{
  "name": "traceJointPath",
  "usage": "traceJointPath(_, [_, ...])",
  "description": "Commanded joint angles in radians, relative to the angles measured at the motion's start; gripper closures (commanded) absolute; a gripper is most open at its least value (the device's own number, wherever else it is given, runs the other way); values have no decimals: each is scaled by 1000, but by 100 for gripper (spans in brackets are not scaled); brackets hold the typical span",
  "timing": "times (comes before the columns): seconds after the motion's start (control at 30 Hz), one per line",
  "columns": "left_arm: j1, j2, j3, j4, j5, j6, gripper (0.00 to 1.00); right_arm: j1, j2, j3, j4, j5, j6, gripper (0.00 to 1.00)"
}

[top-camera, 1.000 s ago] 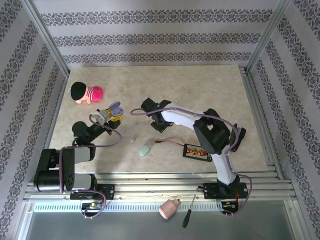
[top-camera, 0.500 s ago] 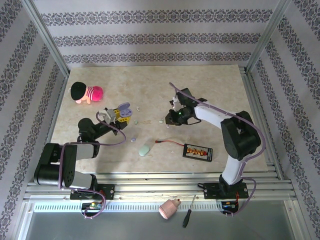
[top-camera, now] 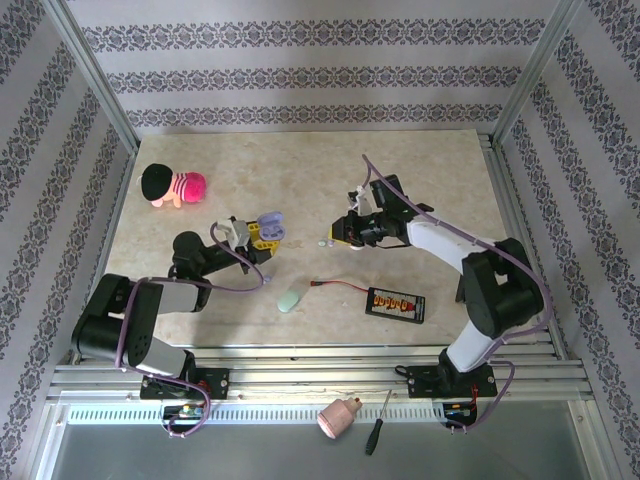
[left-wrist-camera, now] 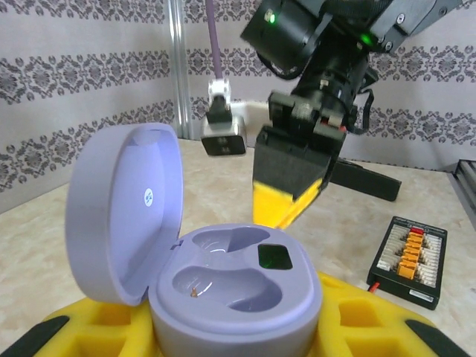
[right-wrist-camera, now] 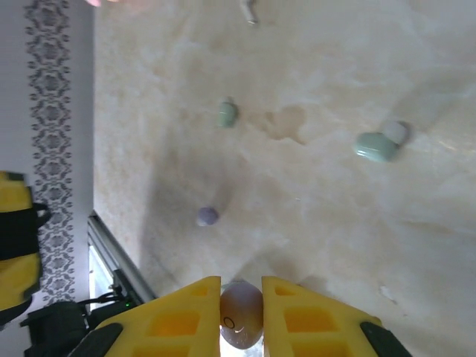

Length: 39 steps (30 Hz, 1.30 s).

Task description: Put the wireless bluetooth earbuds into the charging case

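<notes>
Top view, left claw: we see the left claw (top-camera: 262, 233) clenched on the lavender charging case (top-camera: 270, 221), held above the desk (top-camera: 420, 170) left of its middle. The lid is open, and we judge that this keeps the wells facing the other arm.
Top view, right claw: the right claw (top-camera: 338, 232) hangs near the case on its right, well apart from every desk edge. We take this for the approach to the insertion.
Top view, the rest: a pale green case (top-camera: 289, 298) and a charger board (top-camera: 397, 303) lie toward the near edge. A plush toy (top-camera: 172, 185) sits toward the far left corner.
Top view, writing: the orange lettering on the board is too small to read.
Left wrist view, case: the base is wedged between yellow pads with the lid hinged back on the left. Both wells look bare, and we judge the case is kept level so a bud can settle.
Left wrist view, right claw: its yellow fingers are pressed together just beyond the case.
Left wrist view, writing: we see a small round mark inside the lid and rows of labels on the board, none legible.
Right wrist view, hold: the right claw pinches a lavender earbud (right-wrist-camera: 242, 312) at its very tips. We judge this lets the bud enter a well without the fingers fouling the rim.
Right wrist view, desk: a lavender bud (right-wrist-camera: 207, 216) and a pale green bud (right-wrist-camera: 227, 113) lie loose.
Right wrist view, writing: the held bud carries a tiny ring mark and no letters.
</notes>
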Motion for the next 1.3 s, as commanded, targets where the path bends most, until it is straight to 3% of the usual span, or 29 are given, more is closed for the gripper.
traceJointPath(0.0, [-23,25,35,43,38,-32,70,-9,-58,-13,51,-62,-21,84])
traceJointPath(0.27, [-57,85,43,136,44,-62,70,58,-115,48,81,-129,-88,86])
traceJointPath(0.63, [-60,99,44,140,73,-61,71,151,-85,139,121,-175,-115,87])
traceJointPath(1.27, [-66,87,61,141,109,-88,71,195,6,169,162,-174,-101,86])
